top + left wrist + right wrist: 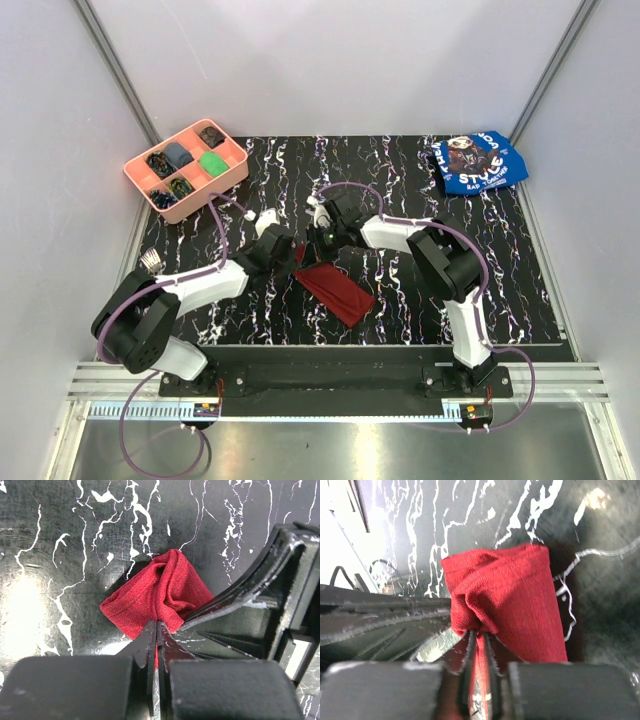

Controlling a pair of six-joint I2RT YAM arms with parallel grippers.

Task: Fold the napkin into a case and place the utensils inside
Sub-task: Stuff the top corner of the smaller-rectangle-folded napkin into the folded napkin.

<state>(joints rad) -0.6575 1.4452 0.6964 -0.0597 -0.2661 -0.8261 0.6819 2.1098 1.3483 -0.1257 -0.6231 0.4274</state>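
Left gripper [156, 627]: jaws together, clamped on a bunched corner of the napkin [160, 590], red cloth pinched right at the tips. Right gripper [479, 635]: jaws nearly together, also clamped on the napkin, with a thin fold of cloth running down between the fingers. The two grippers sit just beside each other at the same far end of the cloth, left one on the left side, right one on the right; each shows up as a black shape at the edge of the other's wrist view. That held end is puckered and raised slightly off the table [500, 280]. From the top view, the rest of the napkin lies flat as a narrow folded strip, running diagonally from the grippers toward the near right, around the middle of the black white-veined surface. A silver fork [152, 262] shows at the left edge of the table, just beside the left arm's elbow, well apart from the napkin. Pink compartment tray [232, 170] sits far left with small items in it. Blue printed cloth [478, 162] lies far right.
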